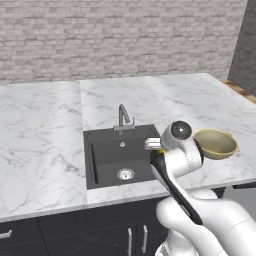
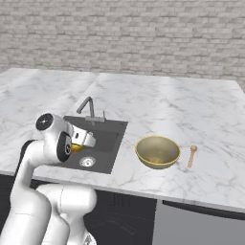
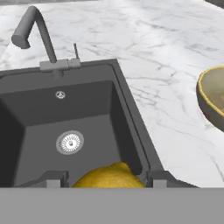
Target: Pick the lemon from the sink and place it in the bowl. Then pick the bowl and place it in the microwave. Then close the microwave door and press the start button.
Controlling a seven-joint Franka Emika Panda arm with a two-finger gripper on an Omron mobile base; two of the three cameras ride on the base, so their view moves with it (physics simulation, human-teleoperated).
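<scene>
Nearest, the tool (image 3: 104,180) sits between its two dark tips with the lemon (image 3: 108,176) bulging up between them, so it looks clasped on the fruit at a fairly wide spread. From the right base view a sliver of yellow shows at the tool, just above the near left part of the sink (image 2: 106,139), which suggests the lemon is lifted off the basin floor, though how high I cannot tell. Below and beyond it lie the dark basin and its silver drain (image 3: 70,142), with the faucet (image 3: 33,30) at the far edge. To the right, on the marble tabletop (image 2: 201,110), stands the bowl (image 2: 157,151), apart from the sink, and just right of it lies a small wooden spoon-like thing (image 2: 192,155). My read is that the first step is in hand: fruit gripped, carry to the bowl not yet done. The next move calls for raising the lemon clear of the sink's right wall, swinging right until it hangs over the bowl's middle, lowering, then letting go gently so the round fruit does not bounce out.
</scene>
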